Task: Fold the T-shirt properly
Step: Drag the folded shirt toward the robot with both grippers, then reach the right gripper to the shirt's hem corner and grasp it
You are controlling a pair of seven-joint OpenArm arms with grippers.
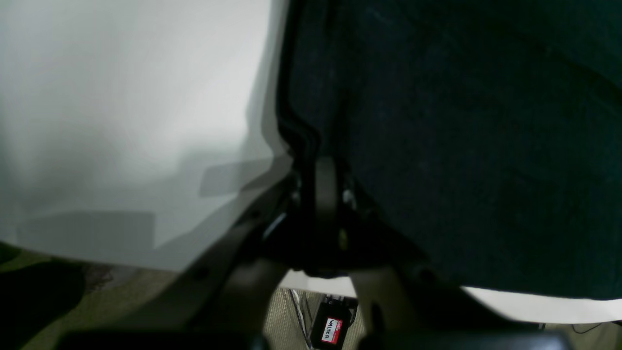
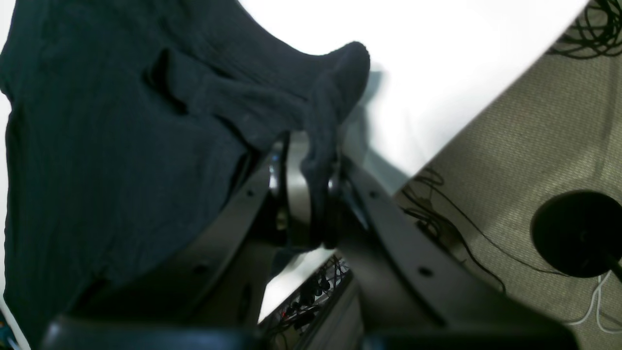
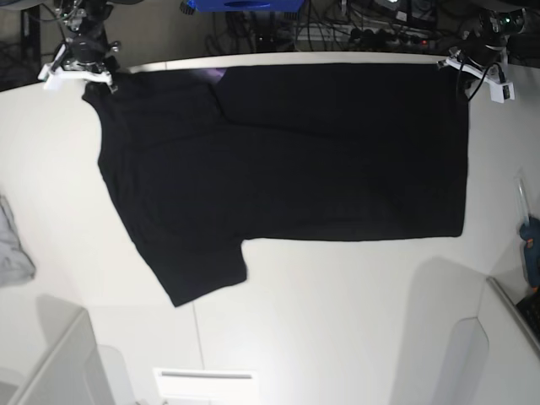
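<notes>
Risk summary for this frame. T-shirt (image 3: pixel 287 160) lay plain black side up across the far half of the white surface (image 3: pixel 337 321), long axis running side to side, one sleeve (image 3: pixel 198 274) splayed toward the near edge, a sliver of purple print (image 3: pixel 211 76) peeking out near the collar end.

Right tool (image 2: pixel 311 194) was clamped on a bunched wad of the shirt's fabric at the far corner on the base view's left. Left tool (image 1: pixel 318 194) was closed on the shirt's edge at the far corner on the base view's right; the hem ran straight into its jaws.

Failure modes I saw:
- Uneven grips. The right side held a thick wad, the left only a thin edge. A hard pull could have slipped the thin side out first, dropping that corner and skewing the fold.
- Both corners sat right at the far rim of the surface. Any slack or backward drift could have let cloth spill off the back toward the cables (image 3: pixel 354 29).
- Free sleeve. Nothing held it, so in a lift or drag it would likely have trailed, tucked under, or folded at an angle.
- Cloth near the right tool was already rucked into ridges; carrying it over as-is would have locked wrinkles into the fold.
- Small grey cloth (image 3: pixel 13 249) at the surface's left edge sat well apart, low snag risk unless the shirt swung wide.
</notes>
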